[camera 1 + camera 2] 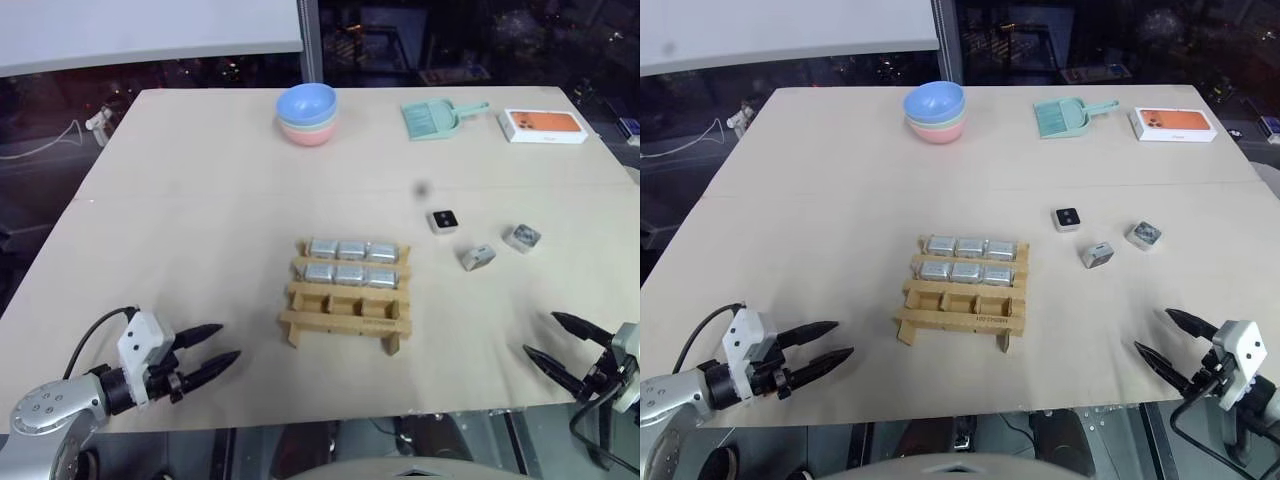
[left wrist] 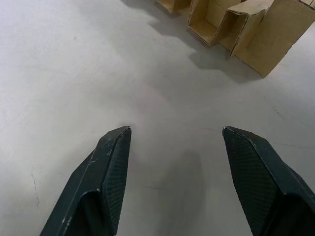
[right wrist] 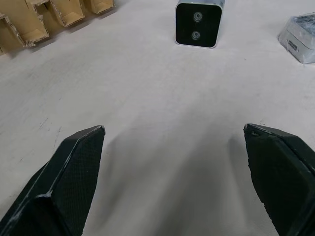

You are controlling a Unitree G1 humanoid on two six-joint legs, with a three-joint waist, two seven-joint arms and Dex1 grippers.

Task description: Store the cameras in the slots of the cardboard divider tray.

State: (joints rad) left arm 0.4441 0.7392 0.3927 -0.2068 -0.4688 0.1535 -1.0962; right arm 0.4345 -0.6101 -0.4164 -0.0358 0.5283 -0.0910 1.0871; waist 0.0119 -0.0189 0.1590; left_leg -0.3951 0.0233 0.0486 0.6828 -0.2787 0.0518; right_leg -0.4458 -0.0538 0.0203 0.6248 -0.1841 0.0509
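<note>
Both tools idle, jaws apart, holding nothing: left tool [image 1: 205, 365], right tool [image 1: 560, 345] low over bench [image 1: 180, 230]. Cardboard divider tray [image 1: 345, 318] holds six cameras; near row empty for three loose cameras [image 1: 480, 256] near right tool.

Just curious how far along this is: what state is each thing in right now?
Cardboard divider tray: six slots filled, near row empty.
Three loose cameras: on the table, unstored.
Stacked bowls: upright, empty.
Left claw: open, empty.
Right claw: open, empty.
</note>
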